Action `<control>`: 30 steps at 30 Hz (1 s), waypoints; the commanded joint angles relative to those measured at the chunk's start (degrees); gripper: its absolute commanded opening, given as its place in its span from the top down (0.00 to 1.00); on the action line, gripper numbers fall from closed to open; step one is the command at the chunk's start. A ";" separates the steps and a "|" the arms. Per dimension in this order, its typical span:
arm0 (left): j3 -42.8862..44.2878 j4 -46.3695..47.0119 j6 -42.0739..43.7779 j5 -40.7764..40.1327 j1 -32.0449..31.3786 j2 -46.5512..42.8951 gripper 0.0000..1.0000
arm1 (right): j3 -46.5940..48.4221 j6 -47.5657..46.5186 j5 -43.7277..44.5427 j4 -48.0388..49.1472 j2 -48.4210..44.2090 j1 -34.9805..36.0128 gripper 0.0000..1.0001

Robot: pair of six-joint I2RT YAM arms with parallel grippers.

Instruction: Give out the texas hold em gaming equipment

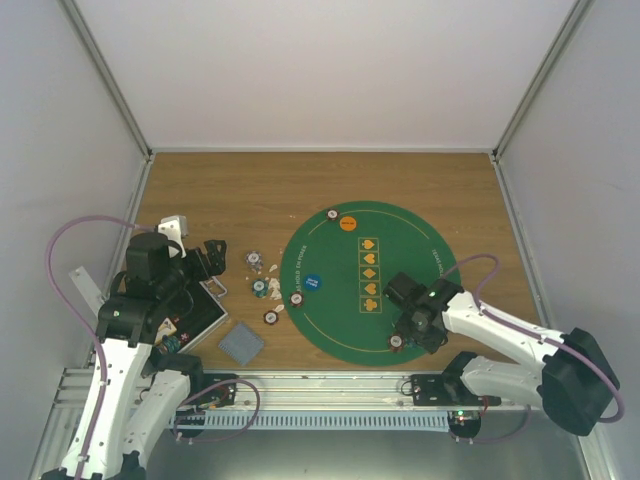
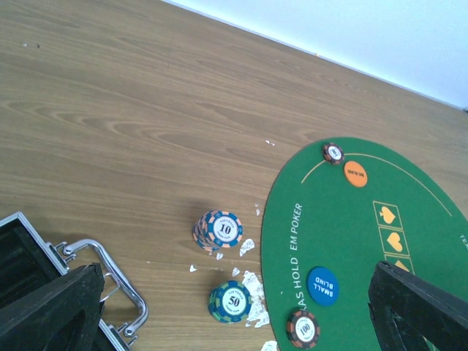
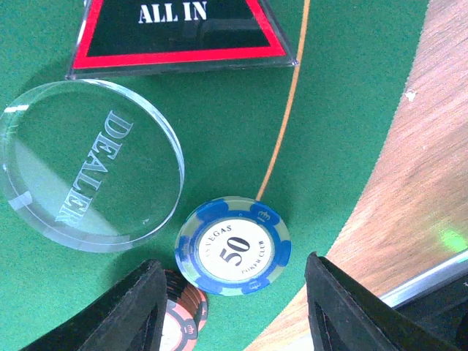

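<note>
At the near rim of the green mat, the right gripper stands with its jaws partly apart astride a blue 50 chip. A gap shows on each side, so the chip lies free on the mat, overlapping a red chip, probably as one seat's stake. Just inward of them on the mat sit one clear dealer disc and one red-black triangle marker. One orange disc and one far chip lie at the mat's far rim, and one blue disc and one edge chip at its left rim, seat by seat, I judge. Off the mat's left edge lie two short chip stacks and one single chip, likely undealt supply, and one flat grey square pad. Further left of the mat, beside the black case, the left gripper hangs with jaws spread wide and empty.
</note>
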 commanded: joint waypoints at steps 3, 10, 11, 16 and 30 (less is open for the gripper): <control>0.53 2.96 0.71 -0.62 -0.31 0.23 0.01 | 1.42 1.56 3.05 -2.45 -2.00 -0.53 0.45; 1.71 2.90 0.71 -1.07 -0.31 1.03 0.01 | 8.78 -8.32 8.93 0.07 -6.89 -0.52 0.39; 2.11 2.79 0.71 -1.19 -0.31 1.16 0.01 | 9.92 -11.70 9.19 1.94 -5.91 -0.48 0.38; 2.85 2.15 -0.04 -0.95 -0.31 1.99 0.01 | 18.62 -27.59 7.86 9.94 5.20 0.48 0.32; 8.60 -2.04 -3.07 -2.65 1.31 6.29 0.01 | 44.48 -51.60 -3.34 29.75 36.89 14.44 0.15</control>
